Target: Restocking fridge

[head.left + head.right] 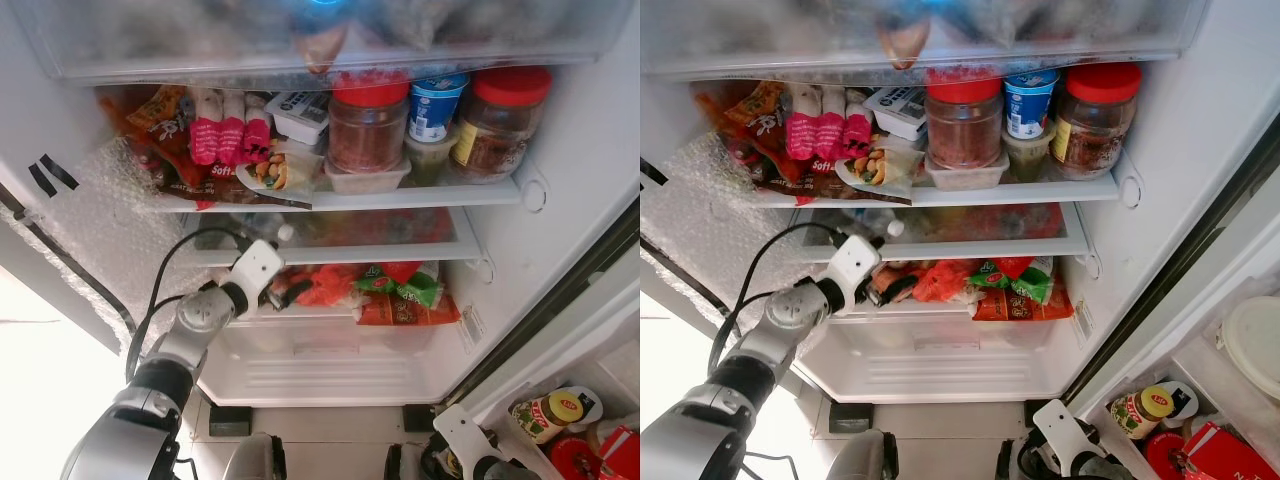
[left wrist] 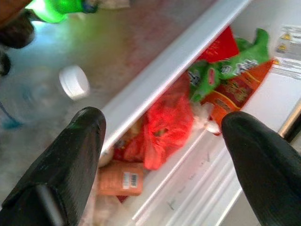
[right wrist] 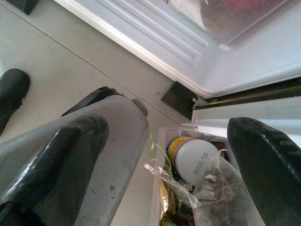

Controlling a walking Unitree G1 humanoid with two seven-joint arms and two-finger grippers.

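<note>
The fridge stands open in front of me. My left gripper (image 2: pixel 162 122) is open and empty, reaching in at the front edge of the lower glass shelf (image 1: pixel 400 252). Its black fingers (image 1: pixel 274 294) sit just left of a red bag (image 1: pixel 325 285). A clear water bottle with a white cap (image 2: pixel 74 82) lies on that shelf above the gripper. Under the shelf, green packets (image 1: pixel 402 285) and an orange packet (image 1: pixel 405 312) rest on the white drawer (image 1: pixel 330 355). My right gripper (image 3: pixel 169 136) hangs open low by the floor.
The upper shelf is packed with two red-lidded jars (image 1: pixel 368 125) (image 1: pixel 500 118), a blue-lidded tub (image 1: pixel 436 104), pink packets (image 1: pixel 230 130) and snack bags. The door bin at lower right holds a yellow-labelled jar (image 1: pixel 548 412). Pale tiled floor (image 3: pixel 56 61) lies below.
</note>
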